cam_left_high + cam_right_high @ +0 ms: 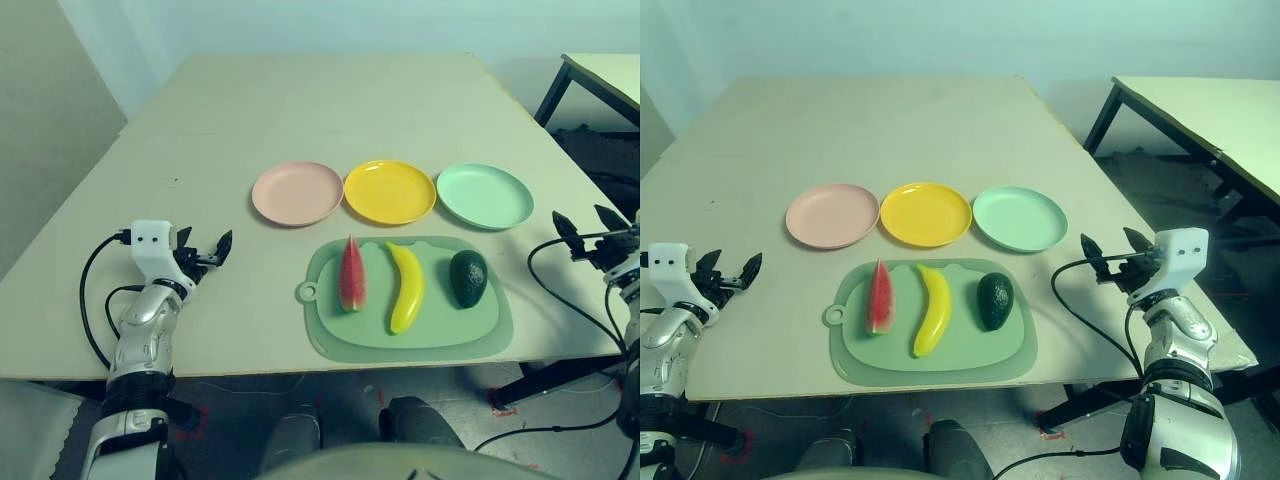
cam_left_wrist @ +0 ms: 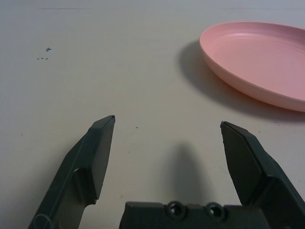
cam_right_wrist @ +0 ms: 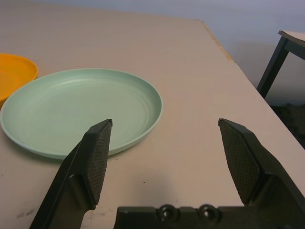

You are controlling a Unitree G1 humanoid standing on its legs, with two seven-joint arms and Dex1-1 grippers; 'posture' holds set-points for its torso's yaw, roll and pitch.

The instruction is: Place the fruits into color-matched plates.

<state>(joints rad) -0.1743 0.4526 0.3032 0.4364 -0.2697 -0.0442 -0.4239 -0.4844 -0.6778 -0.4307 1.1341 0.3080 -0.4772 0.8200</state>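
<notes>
Fruits unplaced, both hands spread wide, holding nothing.
Risked banana (image 1: 405,287) rolling off yellow plate (image 1: 389,191) if dropped off-centre.

Beige surface (image 1: 300,110). Pink plate (image 1: 297,193), yellow plate (image 1: 389,191), mint green plate (image 1: 484,195). Pale green cutting board (image 1: 330,335) carries a red watermelon wedge (image 1: 351,274) with green rind, yellow banana (image 1: 406,287), dark green avocado (image 1: 467,277).
</notes>
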